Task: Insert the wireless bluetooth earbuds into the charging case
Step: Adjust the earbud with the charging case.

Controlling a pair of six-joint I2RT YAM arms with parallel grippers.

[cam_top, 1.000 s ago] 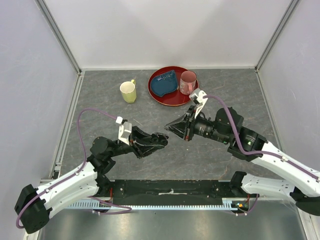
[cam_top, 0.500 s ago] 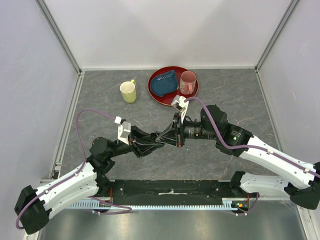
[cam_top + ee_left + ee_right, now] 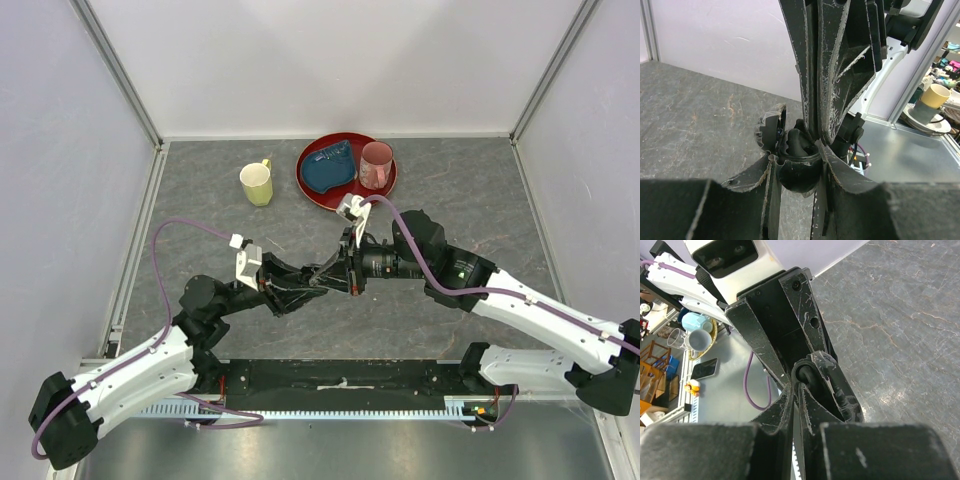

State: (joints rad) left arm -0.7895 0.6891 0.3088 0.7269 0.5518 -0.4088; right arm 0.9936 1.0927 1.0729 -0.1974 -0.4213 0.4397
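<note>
hovering above the middle of the grey desk (image 3: 200, 185), the left gripper (image 3: 312, 283) was clamped tight on a round black charging case (image 3: 797, 172), whose lid (image 3: 771, 127) stood hinged open. the right gripper (image 3: 330, 274), jaws almost together, held its tips beside a small black comma-shaped earbud (image 3: 798, 142) that sat in the case's well. near the desk's far edge, a pale yellow mug (image 3: 257, 184) stood beside a round red plate (image 3: 318, 203), which carried a pink mug (image 3: 376, 165) and a dark blue object (image 3: 328, 170).

My left arm (image 3: 150, 365) reaches in from the tabletop's near edge, left gripper (image 3: 316, 284) clamped on the charging case (image 3: 799, 172). My right arm (image 3: 500, 295) stretches left, right gripper (image 3: 332, 276) pinched closed, tips meeting the left's.
</note>
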